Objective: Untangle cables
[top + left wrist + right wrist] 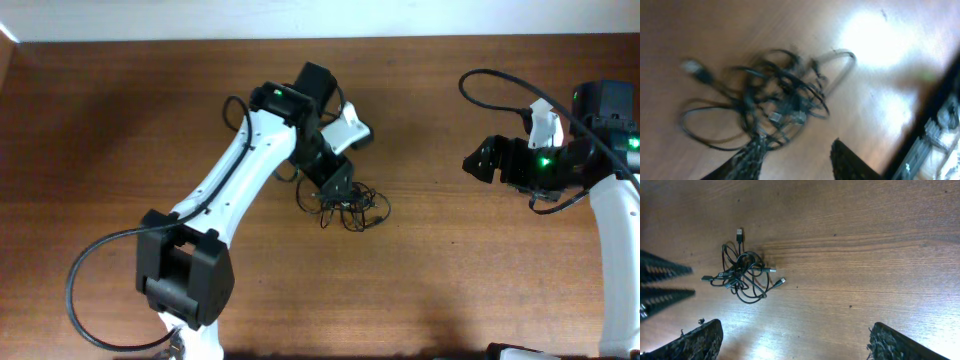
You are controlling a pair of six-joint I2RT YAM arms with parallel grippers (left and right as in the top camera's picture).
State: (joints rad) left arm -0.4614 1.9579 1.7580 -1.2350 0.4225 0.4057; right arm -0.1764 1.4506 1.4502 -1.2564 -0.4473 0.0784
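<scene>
The cables [345,205] lie in one knotted clump on the brown wooden bench [120,110], a little right of its middle, between the two arms but much nearer to the left one. The left hand [335,185] is held well above the upper left edge of this clump, and in the overhead view it covers a part of the wires. In the left wrist view the clump [770,105] fills the middle of the picture, with one plug [695,67] sticking out at the upper left. The two fingers of this hand stand apart with a middle-sized gap. Some strands seem to run down to one fingertip [752,157], but they lie on the bench below it and no wire is pinched. The right hand [480,160] is well apart from the cables, at the right side of the bench, and it touches nothing. In the right wrist view its fingers [695,340] are spread wide with only bare wood between them. The clump [742,275] is seen far in front, with a flat plug [739,232] pointing away from it and small plug ends [782,281] at its right side.
</scene>
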